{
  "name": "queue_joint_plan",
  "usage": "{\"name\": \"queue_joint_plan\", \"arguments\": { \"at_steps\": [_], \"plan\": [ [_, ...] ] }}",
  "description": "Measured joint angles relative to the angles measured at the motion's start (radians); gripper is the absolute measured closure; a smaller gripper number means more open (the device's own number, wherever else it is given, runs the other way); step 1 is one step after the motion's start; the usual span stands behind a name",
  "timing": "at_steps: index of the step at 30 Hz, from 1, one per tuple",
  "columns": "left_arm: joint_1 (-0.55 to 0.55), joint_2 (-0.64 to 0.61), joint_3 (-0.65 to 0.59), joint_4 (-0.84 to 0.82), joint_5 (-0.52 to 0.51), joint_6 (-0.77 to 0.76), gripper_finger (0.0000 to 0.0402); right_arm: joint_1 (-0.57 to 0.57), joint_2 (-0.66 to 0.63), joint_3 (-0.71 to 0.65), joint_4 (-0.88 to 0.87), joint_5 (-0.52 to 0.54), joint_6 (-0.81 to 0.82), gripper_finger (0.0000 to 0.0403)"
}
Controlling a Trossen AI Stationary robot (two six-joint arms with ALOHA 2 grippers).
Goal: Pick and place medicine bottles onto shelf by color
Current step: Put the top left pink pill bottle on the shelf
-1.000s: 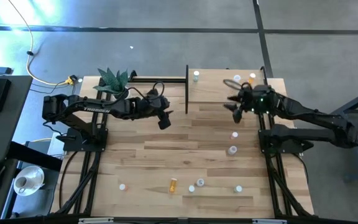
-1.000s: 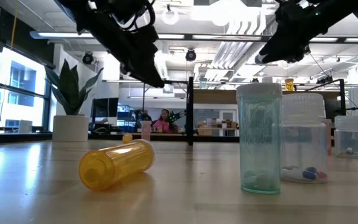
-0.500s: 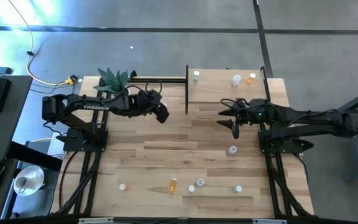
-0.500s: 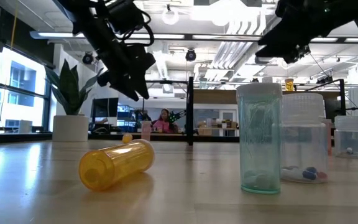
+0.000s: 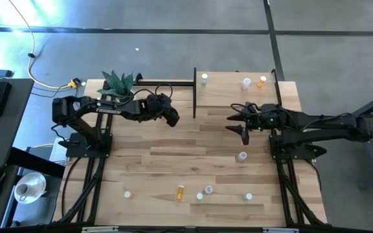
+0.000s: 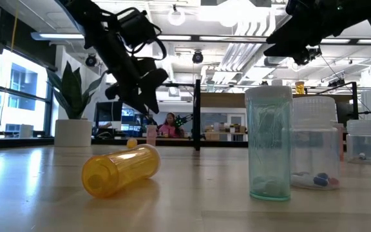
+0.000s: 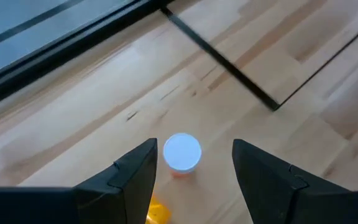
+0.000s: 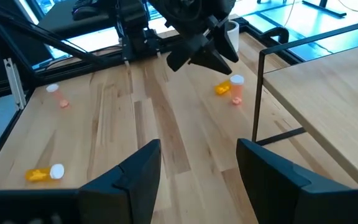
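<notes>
My left gripper point(image 5: 172, 120) is open, its fingers pointing down, above the table just left of the shelf point(image 5: 238, 97). In the left wrist view a pink bottle with a white cap point(image 7: 182, 152) stands upright on the table between and below the fingers point(image 7: 191, 177), untouched; an orange bottle point(image 7: 157, 211) lies beside it. My right gripper point(image 5: 236, 127) is open and empty, in front of the shelf's near edge, facing the left arm. Three bottles point(image 5: 246, 83) stand on the shelf. Several more point(image 5: 208, 189) stand or lie on the table near its front edge.
A plant in a white pot point(image 5: 118, 83) stands at the table's far left. The shelf's black posts point(image 5: 194, 90) rise next to my left gripper. An orange bottle point(image 6: 121, 169) lies on its side near the front edge, next to teal point(image 6: 269, 143) and clear point(image 6: 314, 148) upright bottles.
My left gripper has gone toward the table's far edge and down, over the pink bottle. My right gripper has come off the shelf toward the table's near edge, its arm stretching out straight, and has then held still.
</notes>
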Motion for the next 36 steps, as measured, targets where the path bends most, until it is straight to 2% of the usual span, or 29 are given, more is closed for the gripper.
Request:
{"name": "queue_joint_plan", "arguments": {
  "at_steps": [18, 27, 31, 36],
  "plan": [
    [0.018, 0.114, 0.000, 0.067, 0.016, -0.013, 0.0204, 0.000, 0.000, 0.000, 0.000, 0.000, 0.000, 0.0202],
    [0.037, 0.116, 0.000, 0.067, 0.027, -0.010, 0.0205, 0.000, 0.000, 0.000, 0.000, 0.000, 0.000, 0.0202],
    [0.037, 0.116, 0.000, 0.067, 0.045, 0.002, 0.0220, 0.000, 0.000, 0.000, 0.000, 0.000, -0.001, 0.0202],
    [0.037, 0.116, 0.000, 0.066, 0.068, 0.006, 0.0260, 0.000, 0.000, 0.000, 0.000, 0.000, -0.001, 0.0202]
  ]
}}
